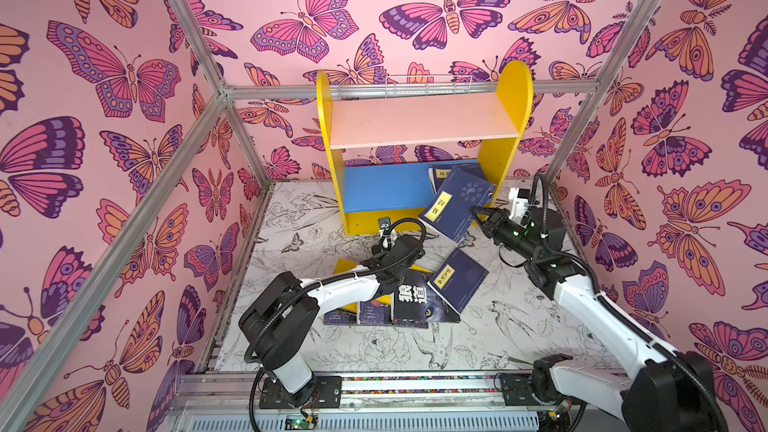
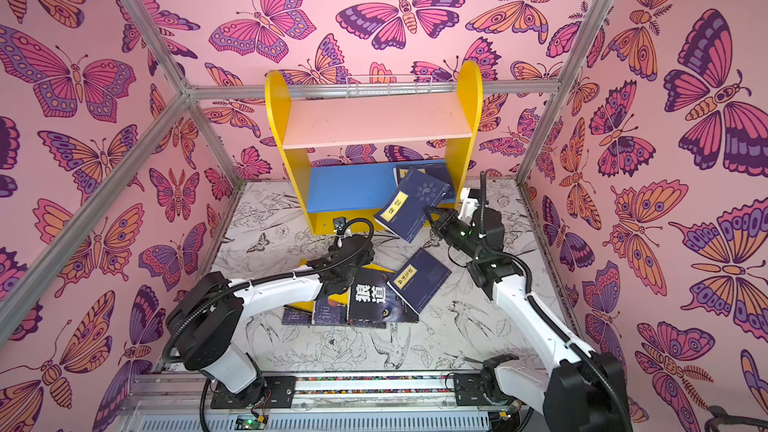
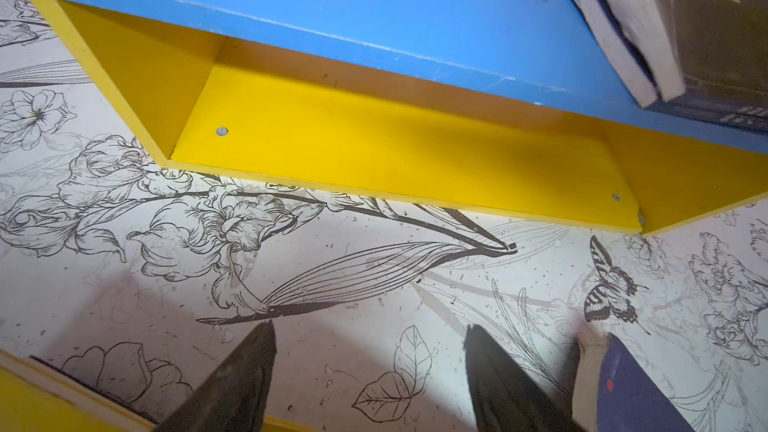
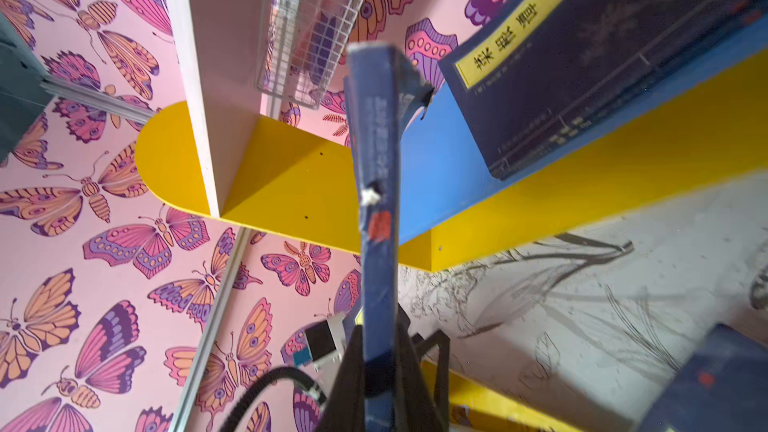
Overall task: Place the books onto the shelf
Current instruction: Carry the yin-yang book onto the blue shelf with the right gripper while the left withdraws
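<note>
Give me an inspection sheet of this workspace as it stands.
Surface: floral-printed table, bare where the left arm works.
Job's things: shelf, pink upper board bare; shelved navy book on the blue lower board at its right end; held navy book tilted at that board's front edge; pile of books on the table.
Clutter: nothing seen.
Grippers: left gripper open above bare table; right gripper shut on the held navy book.
Cables: black hoses loop along both arms.
Surroundings: butterfly-patterned walls, aluminium frame.
</note>
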`<state>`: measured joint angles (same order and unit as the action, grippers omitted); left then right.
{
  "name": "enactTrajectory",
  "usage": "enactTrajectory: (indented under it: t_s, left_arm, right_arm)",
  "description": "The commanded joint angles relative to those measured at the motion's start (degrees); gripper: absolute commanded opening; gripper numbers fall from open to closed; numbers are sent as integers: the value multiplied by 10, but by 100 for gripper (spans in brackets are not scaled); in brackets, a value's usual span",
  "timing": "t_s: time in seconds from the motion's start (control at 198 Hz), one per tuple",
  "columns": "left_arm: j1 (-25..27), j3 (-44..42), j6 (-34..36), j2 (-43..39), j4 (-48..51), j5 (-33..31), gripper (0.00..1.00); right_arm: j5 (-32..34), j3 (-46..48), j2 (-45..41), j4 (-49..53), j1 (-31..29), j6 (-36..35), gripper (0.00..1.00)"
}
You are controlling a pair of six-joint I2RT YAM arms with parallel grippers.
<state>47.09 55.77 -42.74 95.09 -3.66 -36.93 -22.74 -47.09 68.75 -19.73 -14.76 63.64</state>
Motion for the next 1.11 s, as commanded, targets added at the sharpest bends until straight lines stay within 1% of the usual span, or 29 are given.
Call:
enactTrajectory:
  t_s: [0.0, 0.025, 0.146, 0.217, 0.303, 0.374, 0.389, 0.591, 0.707, 0.823, 0.899, 1.0, 1.106]
  left_arm:
    - [-2, 7, -4, 13, 13, -14, 74]
    - [-2, 6, -4, 13, 13, -12, 74]
    - [-3, 3, 1, 9, 13, -6, 74]
    - [-4, -2, 2, 2, 13, -7, 74]
    - [-4, -11, 2, -7, 13, -12, 74]
    - [-5, -17, 0, -13, 13, -16, 74]
    - [-5, -18, -1, -15, 13, -17, 74]
    - [-7, -18, -3, -14, 13, -11, 74]
    - [-8, -17, -2, -11, 13, -6, 74]
    - [-9, -18, -1, -11, 13, 1, 74]
    - [-10, -19, 1, -13, 13, 5, 75]
    - [-13, -25, 0, -18, 13, 8, 75]
    - [-16, -33, -1, -22, 14, 9, 74]
  right_arm:
    - [28, -53, 66, -108, -3, 55, 0]
    - [34, -59, 79, -119, -3, 67, 0]
    - [92, -74, 159, -238, -6, 138, 0]
    - [118, -91, 188, -255, -5, 158, 0]
    - [137, -109, 207, -249, -7, 164, 0]
    - [167, -110, 210, -256, -9, 169, 0]
    - [177, -110, 226, -259, -9, 170, 0]
    - [259, -114, 260, -298, -14, 185, 0]
    - [317, -119, 290, -332, -34, 199, 0]
    - [358, -131, 324, -356, -54, 212, 0]
    - [415, -132, 346, -389, -76, 211, 0]
    - [445, -141, 361, -385, -90, 204, 0]
    - [462, -143, 363, -370, -97, 195, 0]
